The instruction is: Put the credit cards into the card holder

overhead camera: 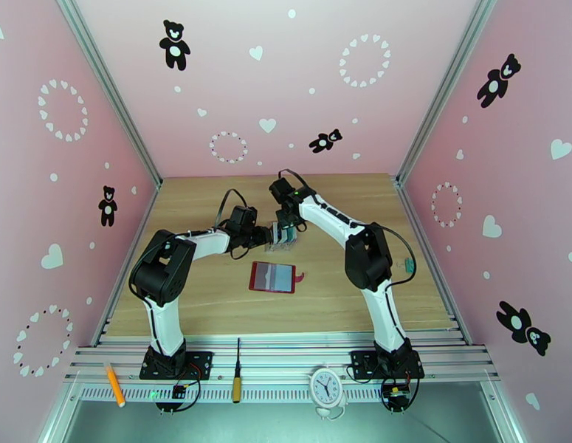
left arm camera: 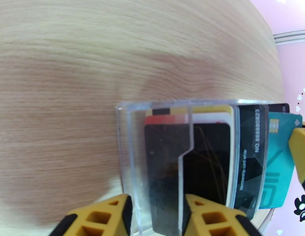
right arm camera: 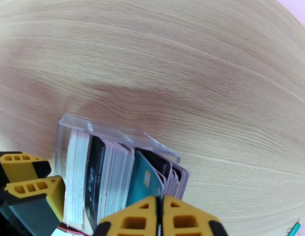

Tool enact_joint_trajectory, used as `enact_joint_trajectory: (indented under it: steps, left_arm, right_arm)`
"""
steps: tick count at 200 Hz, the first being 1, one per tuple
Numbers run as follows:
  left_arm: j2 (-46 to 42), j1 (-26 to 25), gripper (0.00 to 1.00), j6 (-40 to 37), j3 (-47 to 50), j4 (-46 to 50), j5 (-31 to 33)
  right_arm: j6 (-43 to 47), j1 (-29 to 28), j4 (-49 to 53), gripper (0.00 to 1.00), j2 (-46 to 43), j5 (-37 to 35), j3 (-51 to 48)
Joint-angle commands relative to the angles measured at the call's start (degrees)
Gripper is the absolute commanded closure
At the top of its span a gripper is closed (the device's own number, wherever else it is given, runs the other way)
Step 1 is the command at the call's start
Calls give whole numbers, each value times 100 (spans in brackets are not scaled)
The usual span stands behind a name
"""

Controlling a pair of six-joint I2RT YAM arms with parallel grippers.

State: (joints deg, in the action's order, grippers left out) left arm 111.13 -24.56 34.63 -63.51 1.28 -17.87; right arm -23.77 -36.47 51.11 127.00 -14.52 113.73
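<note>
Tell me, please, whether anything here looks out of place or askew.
The teal plastic card juts out past the other cards in the clear plastic slotted rack, pinched in the shut right gripper. Nothing looks spilled or damaged.

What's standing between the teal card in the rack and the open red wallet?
Nothing visible. The teal card sits in the clear rack, and only bare table lies between that and the wallet.

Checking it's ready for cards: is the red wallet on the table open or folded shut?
Open. The card holder lies flat on the table, grey inner pockets facing up, snap tab sticking out sideways.
</note>
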Motion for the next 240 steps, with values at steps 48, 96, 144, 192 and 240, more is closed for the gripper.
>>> enact_joint_trajectory:
  steps: [48,96,144,192,240]
  left_arm:
    - [185,35,60,-27,33,491,95]
    - [181,32,60,-35,31,494,91]
    - [162,33,60,-35,41,496,91]
    - [155,32,60,-44,40,501,97]
    - [150,32,60,-41,40,513,92]
  right_arm:
    - [35,-75,554,93,-224,-387,137]
    - [-5,-256,594,93,-167,-371,260]
    - [-14,-300,636,91,-109,-388,291]
    - [-31,-324,637,90,-44,-177,305]
    - [26,-352,882,87,58,-672,437]
